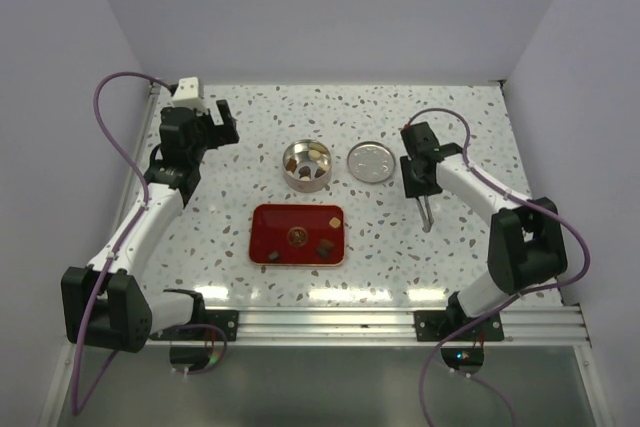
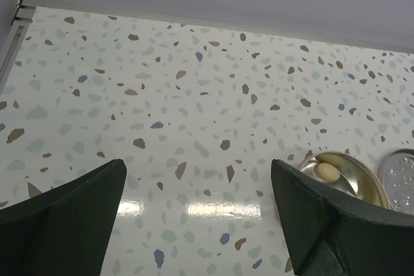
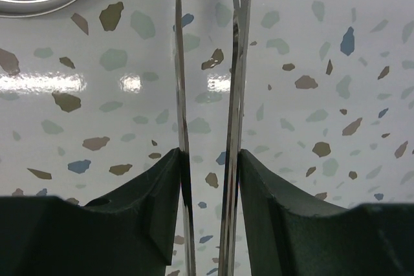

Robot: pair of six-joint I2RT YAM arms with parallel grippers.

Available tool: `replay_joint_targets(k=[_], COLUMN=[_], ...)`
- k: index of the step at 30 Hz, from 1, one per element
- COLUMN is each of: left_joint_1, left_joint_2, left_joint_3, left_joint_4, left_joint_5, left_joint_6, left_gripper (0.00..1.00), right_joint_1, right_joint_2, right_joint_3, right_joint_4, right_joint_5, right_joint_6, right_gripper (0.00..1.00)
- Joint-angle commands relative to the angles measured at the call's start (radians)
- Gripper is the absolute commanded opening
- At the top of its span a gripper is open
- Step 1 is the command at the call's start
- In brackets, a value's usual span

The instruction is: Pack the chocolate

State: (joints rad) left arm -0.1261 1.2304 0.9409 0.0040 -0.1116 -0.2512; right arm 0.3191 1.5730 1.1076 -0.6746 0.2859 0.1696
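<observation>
Chocolate pieces (image 1: 297,236), tiny blocky and rounded bites in dark brown, light brown and cream, sit in two spots in the top view. Three are scattered on the flat red rectangular tray (image 1: 262,217) at frame centre: a tan one at the upper right, a dark one at the lower right and one at the lower left edge. A few more lie inside the round metal tin (image 1: 289,160) just above the tray, cream and tan toward its top and dark brown lower down. In the left wrist view a cream rounded piece (image 2: 326,171) shows in the tin at lower right. Exact count in the tin is too small to tell.

A round silver lid (image 1: 371,161) lies flat just right of the tin, apart from it, on the speckled white table (image 1: 250,107).

The left gripper (image 1: 222,125) is at upper left, well apart from tin and tray, with its jaws spread wide and nothing between them. The right gripper (image 1: 421,190) is right of the lid and clamps long metal tweezers (image 1: 427,215), whose tips point toward the bottom of the frame. In the right wrist view both fingers (image 3: 155,198) press on the two thin blades, which run up the frame with a narrow gap between them.
</observation>
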Motion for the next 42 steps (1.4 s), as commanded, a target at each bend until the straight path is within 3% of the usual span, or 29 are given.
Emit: replay_joint_targets(k=[1,11,19,22,37,42], left_joint_1=[-0.007,-0.007,-0.007,-0.007,-0.007,-0.007], left_joint_2=[0.006,0.007,0.001,0.001,-0.003,-0.005], left_joint_3=[0.036,0.035,0.035,0.035,0.039,0.041], left_joint_4=[0.021,0.022,0.021,0.021,0.013,0.013], left_joint_5=[0.01,0.018,0.012,0.012,0.01,0.009], left_joint_6=[-0.011,-0.014,-0.014,-0.014,-0.011,-0.011], left_gripper=[1.0,1.0,1.0,1.0,1.0,1.0], right_joint_1=[0.023,0.133,0.138,0.138,0.149,0.153], right_joint_2=[-0.018,0.031,0.05,0.05,0.058,0.035], right_joint_3=[-0.022,-0.04,-0.029,-0.041,-0.127,-0.143], right_joint_4=[0.007,-0.028,-0.063,-0.06,0.001,0.015], right_joint_5=[-0.024,0.013,0.076,0.082,0.001,-0.03], right_joint_6=[0.045,0.134,0.172,0.191,0.223,0.234], right_gripper=[0.43,0.43,0.43,0.49,0.58,0.67])
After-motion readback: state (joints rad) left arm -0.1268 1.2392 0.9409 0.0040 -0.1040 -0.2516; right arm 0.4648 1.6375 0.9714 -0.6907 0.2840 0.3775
